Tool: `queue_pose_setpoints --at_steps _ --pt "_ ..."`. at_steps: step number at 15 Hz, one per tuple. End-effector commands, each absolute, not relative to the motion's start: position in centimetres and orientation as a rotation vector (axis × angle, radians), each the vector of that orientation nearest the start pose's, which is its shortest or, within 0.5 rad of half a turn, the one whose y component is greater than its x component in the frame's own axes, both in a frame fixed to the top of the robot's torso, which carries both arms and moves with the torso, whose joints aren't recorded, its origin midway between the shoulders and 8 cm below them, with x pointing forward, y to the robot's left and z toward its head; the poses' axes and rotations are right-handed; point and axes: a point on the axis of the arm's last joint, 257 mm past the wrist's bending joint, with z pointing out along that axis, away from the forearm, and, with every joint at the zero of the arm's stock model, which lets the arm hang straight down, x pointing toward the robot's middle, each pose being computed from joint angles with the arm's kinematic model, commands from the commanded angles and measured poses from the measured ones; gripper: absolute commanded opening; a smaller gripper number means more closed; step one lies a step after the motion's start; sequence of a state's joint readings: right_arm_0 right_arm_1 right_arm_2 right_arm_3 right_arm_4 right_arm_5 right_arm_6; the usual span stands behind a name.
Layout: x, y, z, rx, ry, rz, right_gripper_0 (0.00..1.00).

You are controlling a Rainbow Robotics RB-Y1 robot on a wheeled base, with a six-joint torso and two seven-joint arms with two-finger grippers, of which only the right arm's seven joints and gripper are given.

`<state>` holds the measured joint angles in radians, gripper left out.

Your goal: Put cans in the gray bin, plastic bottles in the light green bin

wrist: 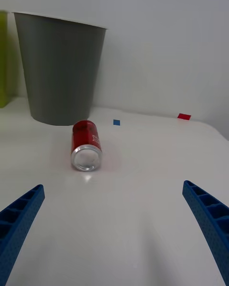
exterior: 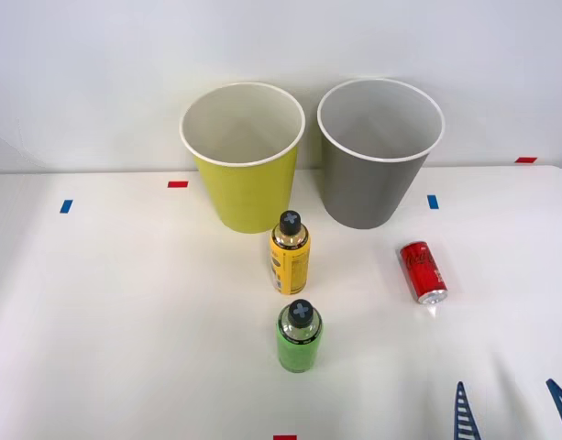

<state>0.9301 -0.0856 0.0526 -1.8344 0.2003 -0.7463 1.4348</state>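
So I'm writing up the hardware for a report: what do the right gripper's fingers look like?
The right gripper has two bright blue fingers. They are long, flat blades that taper to narrow tips, with a ribbed, open lattice pattern along one side and a finely dotted texture on the flat face. In the front view their tips show the same blue ribbing. No cables or markings are visible.

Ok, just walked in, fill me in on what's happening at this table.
The robot is sorting drinks containers into two bins. Its right pincer is open and holds nothing, low over the table's near edge, pointed at a red can lying on its side in front of the gray bin. A yellow-labelled bottle and a green bottle stand upright in front of the light green bin. What shows of both bins' insides is empty.
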Motion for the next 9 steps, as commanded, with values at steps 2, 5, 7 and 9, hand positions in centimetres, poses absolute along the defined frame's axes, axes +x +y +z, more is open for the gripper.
queue_pose_setpoints --at_steps 2,5,7,9 --pt "24.07 -27.99 -26.68 -0.210 1.485 -0.150 1.00" --pt "24.00 -27.72 -26.82 -0.256 1.487 -0.150 1.00" --pt "23.78 -27.66 -27.03 -0.242 1.494 -0.153 1.00" --pt "23.71 -27.58 -27.06 -0.234 1.496 -0.158 1.00"
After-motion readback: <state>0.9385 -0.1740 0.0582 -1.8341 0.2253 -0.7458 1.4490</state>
